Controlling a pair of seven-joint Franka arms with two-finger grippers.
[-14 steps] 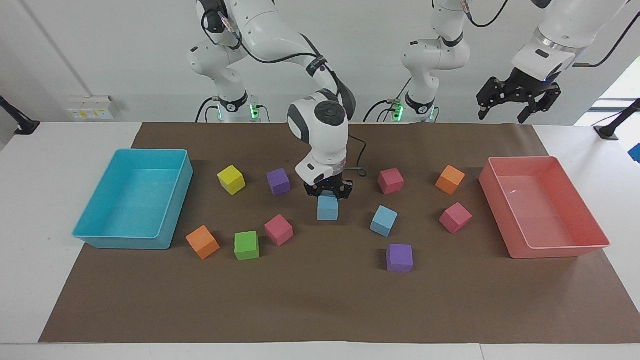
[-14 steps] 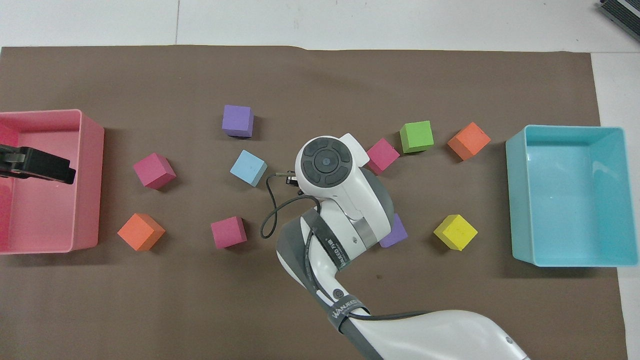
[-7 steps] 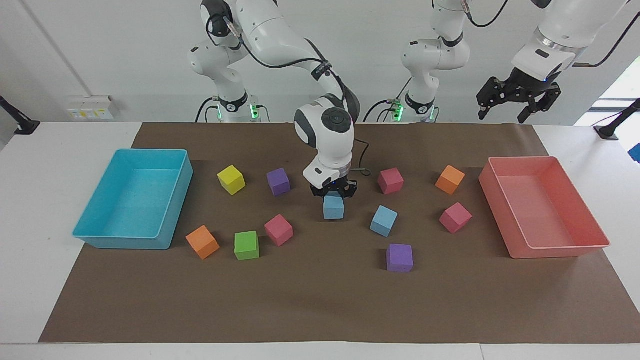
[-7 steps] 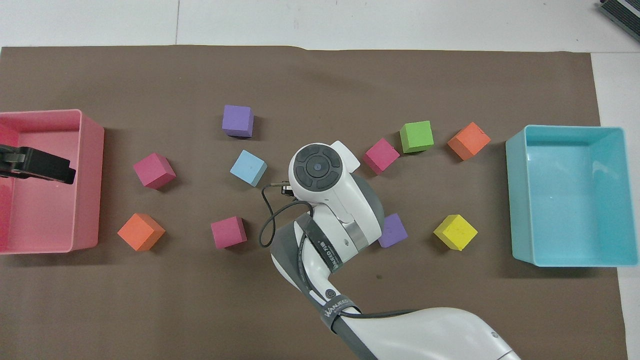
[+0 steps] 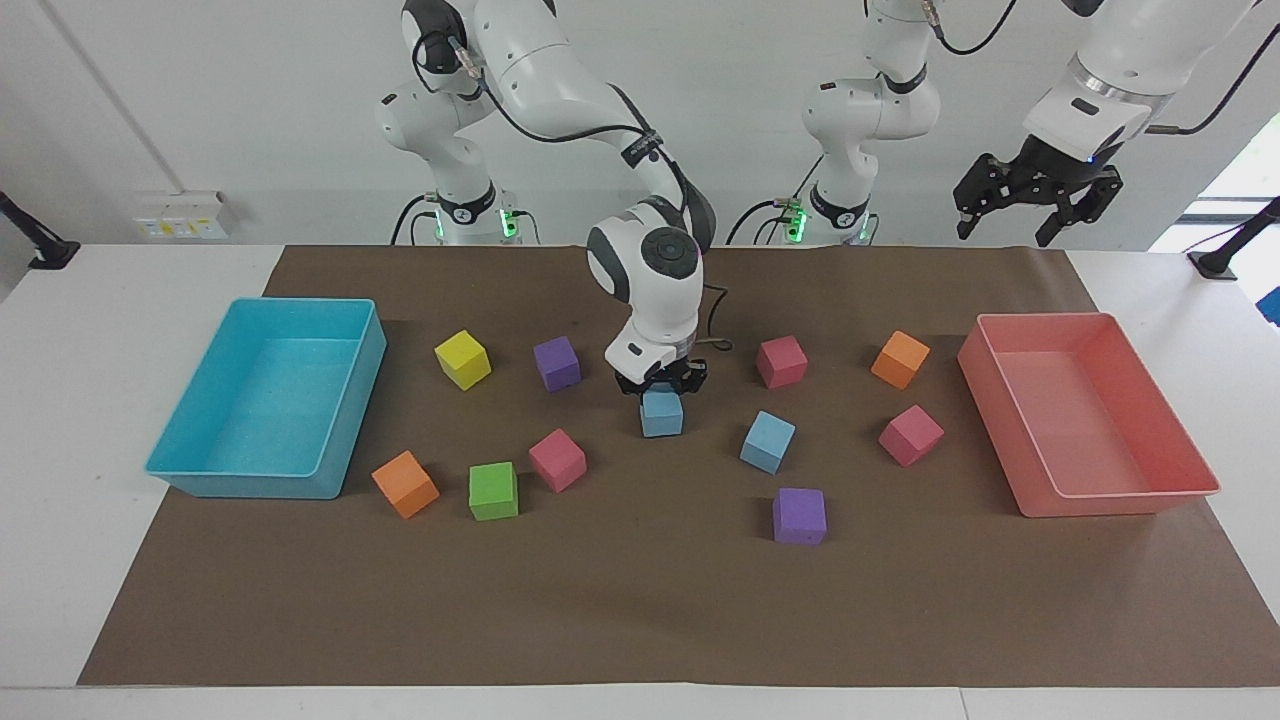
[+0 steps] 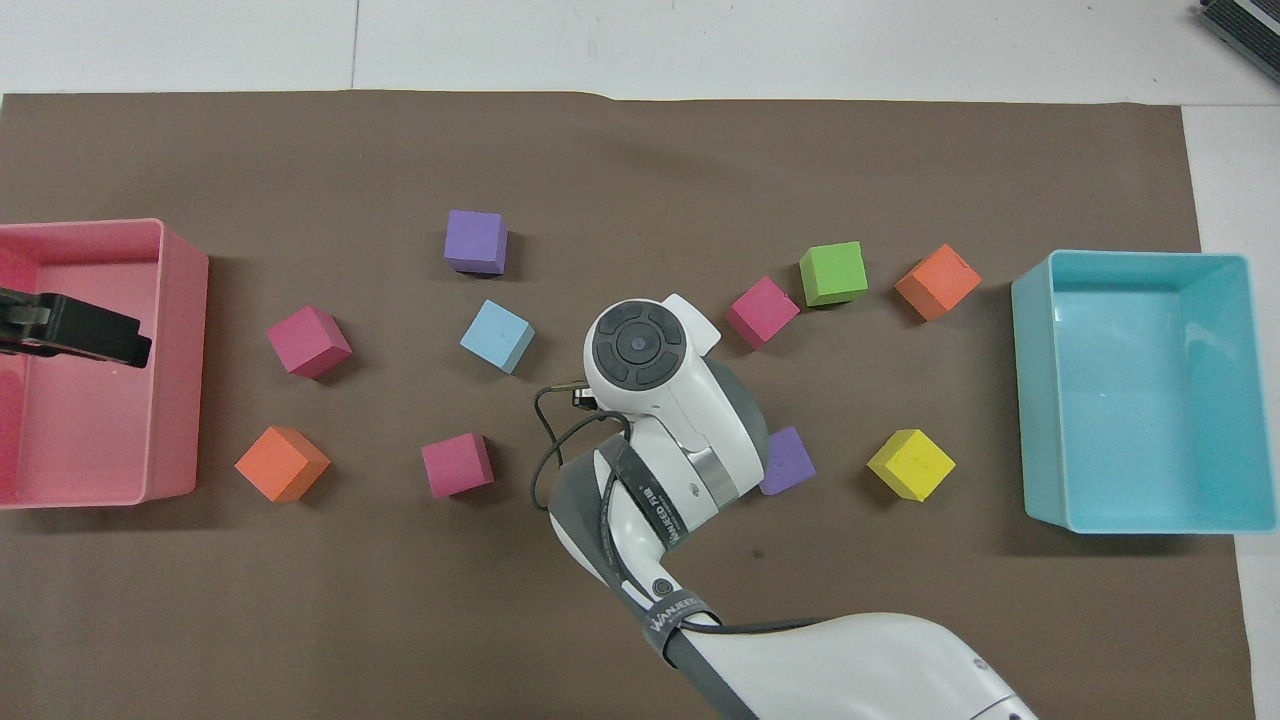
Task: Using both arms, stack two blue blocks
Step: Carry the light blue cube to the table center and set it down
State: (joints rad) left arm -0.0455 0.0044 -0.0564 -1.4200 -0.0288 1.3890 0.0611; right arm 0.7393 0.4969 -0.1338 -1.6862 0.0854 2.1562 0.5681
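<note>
Facing view: the right end effector (image 5: pixel 661 384) is down at the middle of the brown paper sheet (image 5: pixel 640 600) that covers the tabletop (image 5: pixel 90 330), its black fingers closed against the upper part of a sky-blue block (image 5: pixel 661 414). Whether that block rests on the paper or hangs just clear of it cannot be told. Taking this held block as the landmark, the second sky-blue block (image 5: pixel 768 441) sits near it toward the left arm's end of the tabletop and slightly farther from the robots, turned at an angle, apart from it. A purple cube (image 5: pixel 557 362) lies nearer to the robots than the held block, toward the right arm's end, and a magenta cube (image 5: pixel 557 459) lies farther from the robots on that same end. The left end effector (image 5: pixel 1035 195) hangs high in the air, well apart from the held block, over the tabletop near the pink tray (image 5: pixel 1090 495), with its fingers spread and nothing between them.

Overhead view: the right arm's white wrist (image 6: pixel 650 350) covers the held block and the right end effector completely. The free sky-blue block (image 6: pixel 497 336) shows just beside that wrist, toward the left arm's end. The left end effector (image 6: pixel 100 340) shows as a dark shape over the pink tray (image 6: pixel 185 400). The turquoise tray (image 6: pixel 1040 400) stands at the right arm's end, well apart from the wrist.
</note>
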